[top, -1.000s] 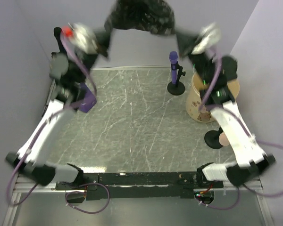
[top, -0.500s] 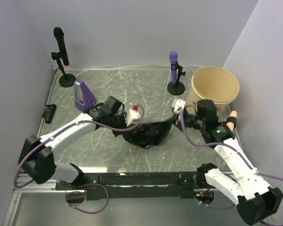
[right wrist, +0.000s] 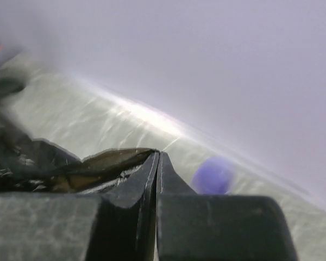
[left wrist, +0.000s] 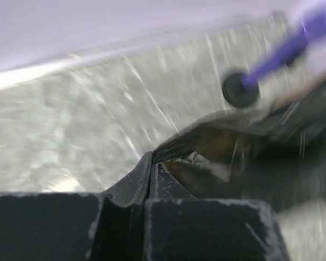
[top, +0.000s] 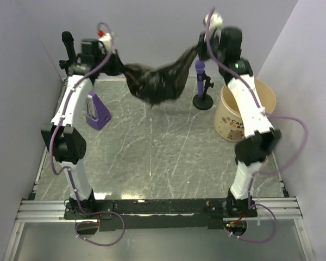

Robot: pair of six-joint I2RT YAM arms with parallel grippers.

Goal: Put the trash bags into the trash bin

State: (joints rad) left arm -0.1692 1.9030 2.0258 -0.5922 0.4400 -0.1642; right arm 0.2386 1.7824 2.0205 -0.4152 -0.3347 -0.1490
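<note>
The two arm bases (top: 152, 206) sat at the near edge of the marbled grey table (top: 152, 157), and both arms rose steeply from there toward the far wall. On the left side of the table stood a purple wedge-shaped object (top: 96, 111). On the right stood the trash bin (top: 230, 128), upright, its printed side facing the middle of the table, with the right arm crossing above its open mouth. Just to the left of the bin a purple microphone (top: 199, 66) stood on a round black base (top: 202, 101).

Farther back the trash bag (top: 155, 81) hung stretched between the two grippers – a sagging black bundle above the far middle of the table, left of the bin and outside it. The left gripper (top: 118, 64) was clenched on the bag's left end; in its wrist view the jaws met tight on a fold of film (left wrist: 151, 163). The right gripper (top: 196, 51) gripped the right end likewise, jaws pressed together on the crinkled edge (right wrist: 157, 155). A black microphone (top: 68, 41) stood in the far left corner.
</note>
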